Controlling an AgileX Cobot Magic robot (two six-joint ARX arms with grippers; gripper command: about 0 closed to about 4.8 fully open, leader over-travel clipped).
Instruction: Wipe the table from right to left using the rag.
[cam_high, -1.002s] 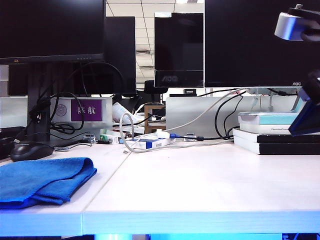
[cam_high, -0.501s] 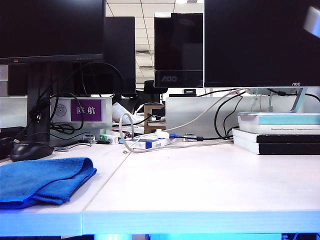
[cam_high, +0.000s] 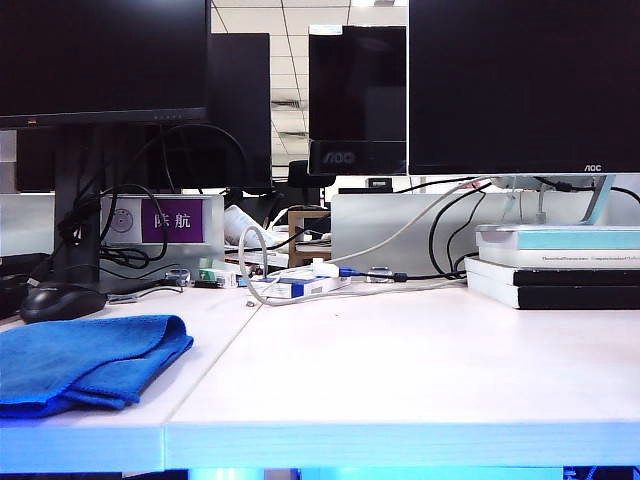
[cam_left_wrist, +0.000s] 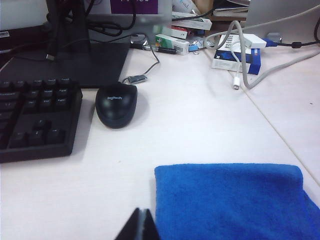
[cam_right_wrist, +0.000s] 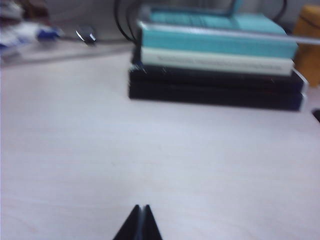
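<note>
Both tools are out of the exterior view; only the wrist cams show them

Left tool (cam_left_wrist: 142, 225): dark fingertips pressed together into a single point, nothing pinched. It hangs over bare desk (cam_left_wrist: 210, 120) just beside the near corner of the rag (cam_left_wrist: 235, 202), not touching it that I can see

Right tool (cam_right_wrist: 140, 223): same story, tips pressed together, holding nothing, hovering over bare desk surface. Frame is motion-blurred. Beyond it, a stack of books (cam_right_wrist: 217, 60) lies flat: black ones at the bottom, a white one, teal on top

Rag: bright blue microfibre, folded into thick soft layers with rounded edges. In the exterior view the rag (cam_high: 85, 362) lies flat at the near left of the desk (cam_high: 400, 370), on the left panel, its folded edge stopping short of the seam between the panels. Right panel in front of the books looks bare

Farther back from the rag: black mouse (cam_left_wrist: 116, 104), apart from the cloth, and a black keyboard (cam_left_wrist: 35, 120) next to the mouse. Behind those, a dark monitor base (cam_left_wrist: 75, 62), a white-and-blue box (cam_left_wrist: 235, 55) with grey cable looped over it, and small clutter along the back edge. Exterior view shows dark monitors (cam_high: 520, 85) behind the desk and a purple sign (cam_high: 172, 220) with white characters
</note>
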